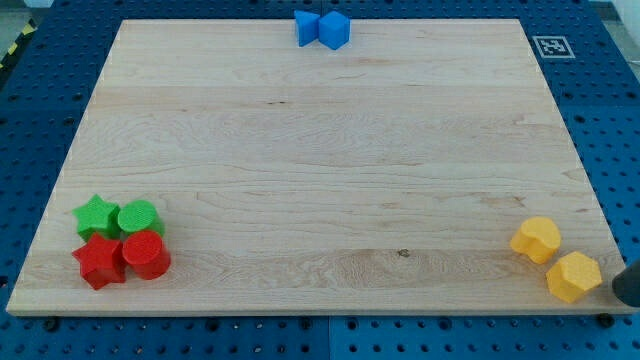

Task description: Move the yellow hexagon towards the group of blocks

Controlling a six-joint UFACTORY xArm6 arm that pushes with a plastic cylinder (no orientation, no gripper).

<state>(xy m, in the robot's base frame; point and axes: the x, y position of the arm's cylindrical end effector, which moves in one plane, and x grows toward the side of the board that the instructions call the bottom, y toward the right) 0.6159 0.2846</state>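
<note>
Tip (pixel 612 287) beside yellow hexagon (pixel 574 277) (board's (pixel 300 180) right edge).

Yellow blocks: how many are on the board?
2. One yellow block lies near the view's right edge; the yellow hexagon sits just below-right of it, beside my tip. None appears hidden.

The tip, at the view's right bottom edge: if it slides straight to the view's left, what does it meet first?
My tip would most likely meet the yellow hexagon first, just to its left. The other yellow block lies further up-left, probably off that line.
</note>
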